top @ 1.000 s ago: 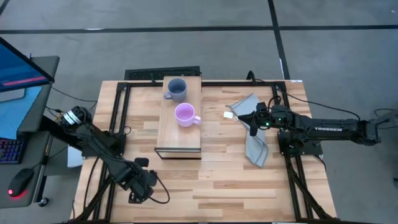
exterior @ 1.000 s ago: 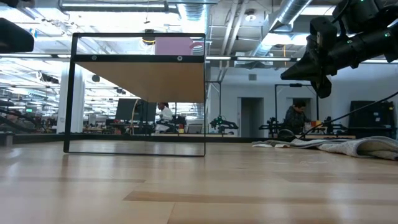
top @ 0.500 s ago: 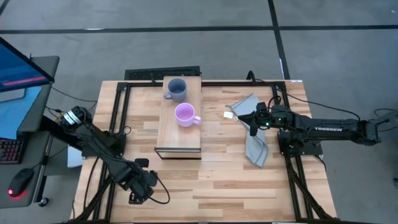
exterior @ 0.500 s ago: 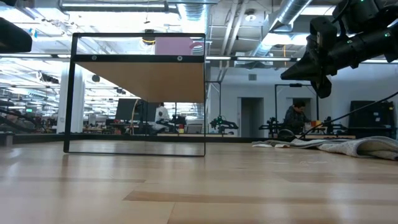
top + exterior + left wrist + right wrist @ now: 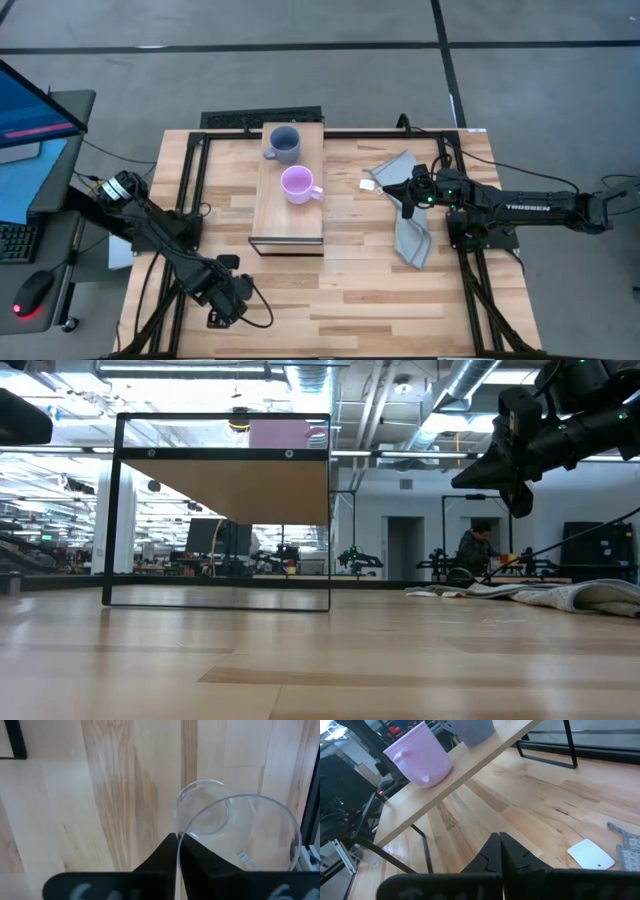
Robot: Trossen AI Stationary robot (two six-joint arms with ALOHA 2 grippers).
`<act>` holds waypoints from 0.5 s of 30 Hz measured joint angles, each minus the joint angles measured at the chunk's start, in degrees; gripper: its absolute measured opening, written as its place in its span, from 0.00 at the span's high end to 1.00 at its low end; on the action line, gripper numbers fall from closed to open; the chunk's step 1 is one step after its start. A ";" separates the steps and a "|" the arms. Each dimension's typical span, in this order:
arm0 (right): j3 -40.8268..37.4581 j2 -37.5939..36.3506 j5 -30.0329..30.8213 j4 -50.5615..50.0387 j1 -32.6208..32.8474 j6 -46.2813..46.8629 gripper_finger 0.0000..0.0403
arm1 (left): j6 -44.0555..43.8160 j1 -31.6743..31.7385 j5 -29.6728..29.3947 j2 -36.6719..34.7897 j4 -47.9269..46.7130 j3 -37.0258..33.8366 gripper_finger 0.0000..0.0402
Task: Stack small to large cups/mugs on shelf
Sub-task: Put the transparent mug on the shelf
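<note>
Left gripper: jaws pressed together at the rim of the clear cup, thin wall apparently pinched between the fingertips; cup upright on the table, close to the near-left corner and right beside the table's dark frame edge

Right gripper: jaws pressed together, holding nothing, raised above the grey cloth on the right half of the table, near a small white card

Shelf: grey-blue mug at the far end, lilac mug just in front of it, mugs apart, handle of the lilac mug pointing right; near half of the shelf top bare

Open tabletop between left gripper and shelf; bare wood also between shelf and cloth

Compared with the earlier frames: arms, mugs and cloth in the same places; person formerly seen in the room beneath the shelf in the low view no longer visible there
</note>
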 joint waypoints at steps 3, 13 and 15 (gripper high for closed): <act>0.00 0.00 0.00 0.00 -0.01 0.01 0.99 | 0.20 0.00 -0.68 0.00 0.00 -0.02 0.99; 0.00 0.00 0.00 0.00 -0.01 0.07 0.99 | -0.62 1.09 0.54 -0.54 -2.43 -0.04 1.00; 0.00 0.00 0.00 0.00 0.01 0.46 0.99 | -1.65 1.69 0.61 -1.59 -2.74 -0.04 1.00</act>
